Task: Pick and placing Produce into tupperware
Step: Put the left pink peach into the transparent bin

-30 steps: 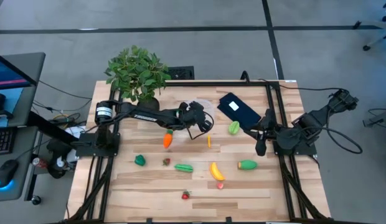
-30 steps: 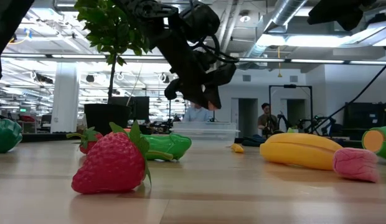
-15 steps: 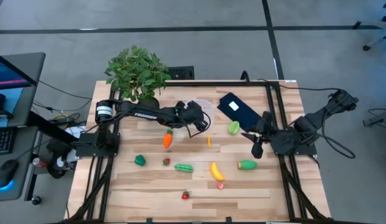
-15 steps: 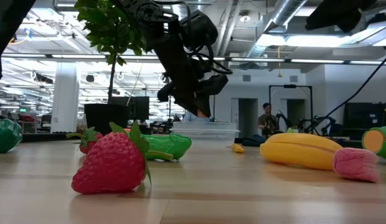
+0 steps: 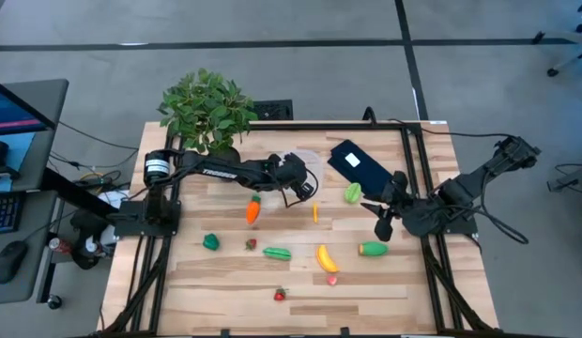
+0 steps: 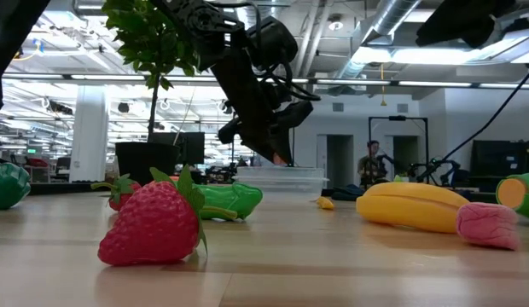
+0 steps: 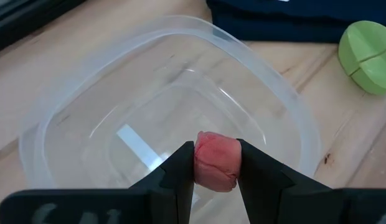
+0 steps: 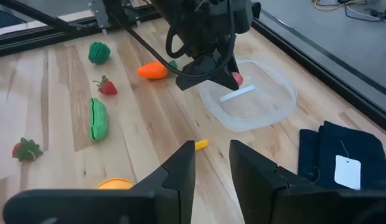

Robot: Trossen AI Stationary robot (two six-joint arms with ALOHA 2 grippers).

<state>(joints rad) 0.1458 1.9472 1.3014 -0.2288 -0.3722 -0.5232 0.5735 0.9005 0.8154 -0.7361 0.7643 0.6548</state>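
Two arms share our desk (image 5: 225,282). Our left hand (image 7: 216,163) hangs above the clear tupperware (image 7: 87,106), its fingers clamped on a small pink-red piece of produce (image 7: 216,160); in the left wrist view the piece sits over the container's inside, above its floor. From above, the tupperware (image 5: 310,161) lies at the far middle of the desk, just beside a dark blue cloth with a white tag (image 5: 359,165).

Our right hand (image 8: 211,163) hovers over the right part of the desk, near the green piece (image 5: 373,249) at that side; nothing sits between its fingers, which stand a little apart.

On the boards we see the orange carrot (image 5: 253,209) near the left hand, a round green piece (image 5: 210,242), a small strawberry (image 5: 252,244), a long green pod (image 5: 277,253), the yellow banana (image 5: 324,256) with a pink piece (image 5: 332,279) just beside its near end, another strawberry (image 5: 280,295) toward the near edge, a small yellow bit (image 5: 315,213), and a pale green halved piece (image 5: 353,193) near the cloth. A leafy potted plant (image 5: 207,111) stands at the far left corner.
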